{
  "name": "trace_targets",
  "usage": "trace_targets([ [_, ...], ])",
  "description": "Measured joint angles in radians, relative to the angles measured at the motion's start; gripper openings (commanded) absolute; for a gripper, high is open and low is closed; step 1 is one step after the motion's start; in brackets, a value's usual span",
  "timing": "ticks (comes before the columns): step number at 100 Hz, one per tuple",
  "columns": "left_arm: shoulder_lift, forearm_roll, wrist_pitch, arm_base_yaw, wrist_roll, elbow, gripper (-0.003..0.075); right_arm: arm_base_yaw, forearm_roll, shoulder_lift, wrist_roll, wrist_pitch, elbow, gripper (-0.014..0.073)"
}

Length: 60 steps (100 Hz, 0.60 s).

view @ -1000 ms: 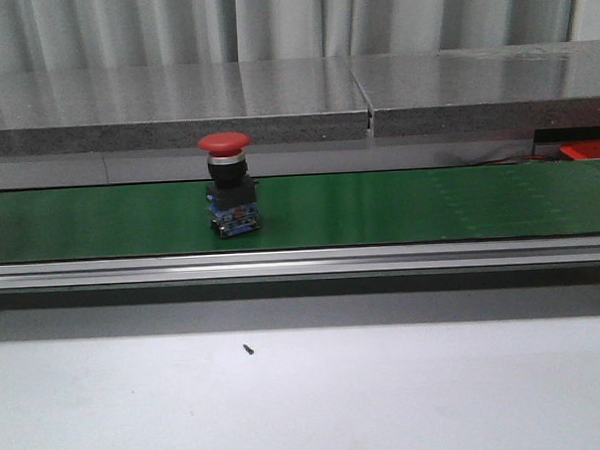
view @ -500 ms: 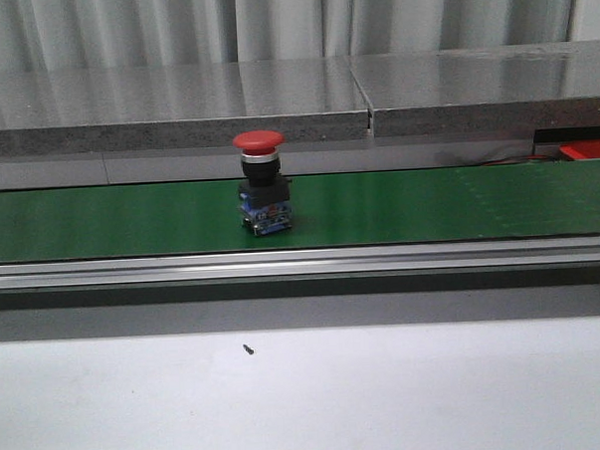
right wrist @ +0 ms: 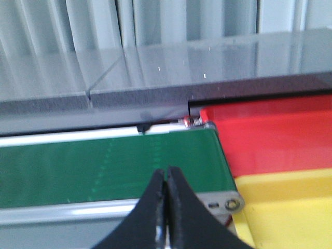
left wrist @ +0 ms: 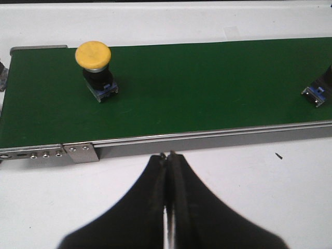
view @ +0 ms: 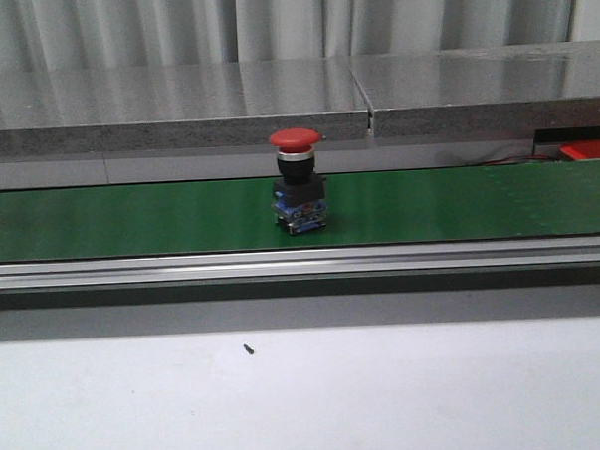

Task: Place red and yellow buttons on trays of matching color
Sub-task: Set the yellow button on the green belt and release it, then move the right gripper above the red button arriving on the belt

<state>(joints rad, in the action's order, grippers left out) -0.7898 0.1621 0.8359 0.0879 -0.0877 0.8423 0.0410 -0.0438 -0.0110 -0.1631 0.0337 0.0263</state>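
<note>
front view shows only the red button (view: 298, 180) upright on the green conveyor belt (view: 130, 217). left wrist view adds a yellow button (left wrist: 94, 65); right wrist view, the red tray (right wrist: 275, 135) and yellow tray (right wrist: 290, 207). left end effector (left wrist: 167, 155) and right end effector (right wrist: 166, 171) are both closed, holding nothing.

The red button (view: 297, 181) stands upright on the green conveyor belt (view: 131, 220), near the middle of its length in the front view. It has a wide red mushroom cap, a silver ring under it, a black neck and a blue block at the base.

The yellow button (left wrist: 95, 70) also stands upright on the belt, near one end, with the same build: round yellow cap, black neck, blue base.

The red tray (right wrist: 270, 132) sits just past the other end of the belt, and the yellow tray (right wrist: 290, 205) lies directly beside it, their edges touching. No button shows in either.
</note>
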Motion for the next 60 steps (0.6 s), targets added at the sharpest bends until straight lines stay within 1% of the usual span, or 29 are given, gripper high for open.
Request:
trace_targets([
  [12,0.073,0.0,-0.024,0.0,0.002,-0.053,-0.0019,0.0,0.038,0.0,0.0,0.001,-0.003,-0.0067],
  [32,0.155,0.0,-0.054,0.0,0.002,-0.125,-0.0019,0.0,0.079,0.016,0.0,0.169,-0.112,-0.0061],
  [42,0.178,0.0,-0.058,0.0,0.002,-0.141,-0.0019,0.0,0.083,0.081,0.0,0.232,-0.182,-0.0059],
  [60,0.2,0.0,-0.062,0.0,0.002,-0.144,-0.0019,0.0,0.087,0.266,0.0,0.355,-0.337,-0.0056],
])
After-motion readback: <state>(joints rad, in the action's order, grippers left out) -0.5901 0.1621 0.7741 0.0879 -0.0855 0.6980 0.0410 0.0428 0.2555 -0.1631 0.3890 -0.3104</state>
